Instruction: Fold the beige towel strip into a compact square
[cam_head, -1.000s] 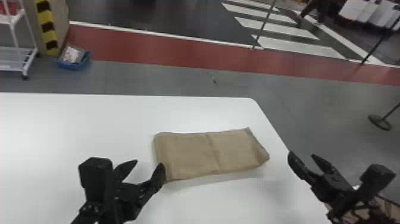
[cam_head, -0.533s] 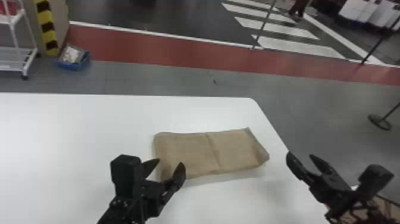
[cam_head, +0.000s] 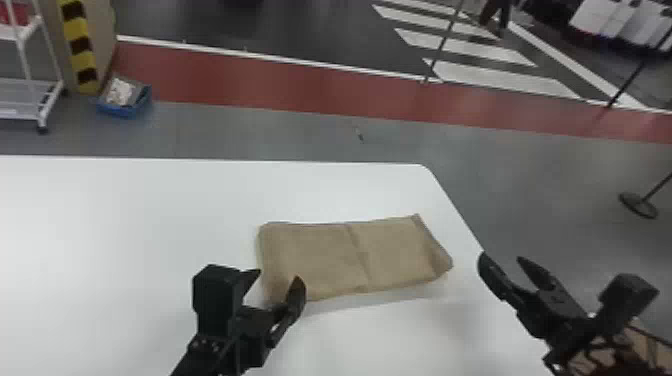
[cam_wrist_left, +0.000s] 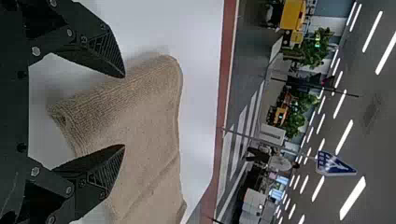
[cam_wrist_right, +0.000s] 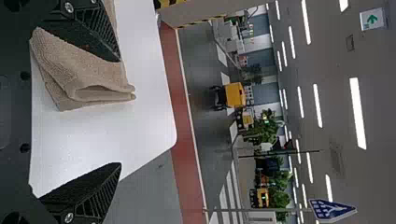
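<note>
The beige towel strip (cam_head: 320, 257) lies folded on the white table (cam_head: 125, 240), long from left to right, with a crease across its middle. My left gripper (cam_head: 275, 282) is open at the towel's near left corner; in the left wrist view the open gripper (cam_wrist_left: 124, 111) has the towel's folded end (cam_wrist_left: 116, 93) behind its fingers, not gripped. At the table's right edge, right of the towel, is my right gripper (cam_head: 502, 265), open. In the right wrist view the gripper (cam_wrist_right: 120, 112) is open and empty, with the towel's layered end (cam_wrist_right: 88, 84) beyond one finger.
The table's right edge (cam_head: 455, 207) runs close to the towel and the right gripper. Beyond the table, on the floor, are a blue bin (cam_head: 122, 97), a white wheeled rack (cam_head: 30, 100) and a round stand base (cam_head: 638, 205).
My left gripper has moved right, from beside the towel's left end to its near left corner, still open. The right gripper has barely shifted, and the towel lies as before.
</note>
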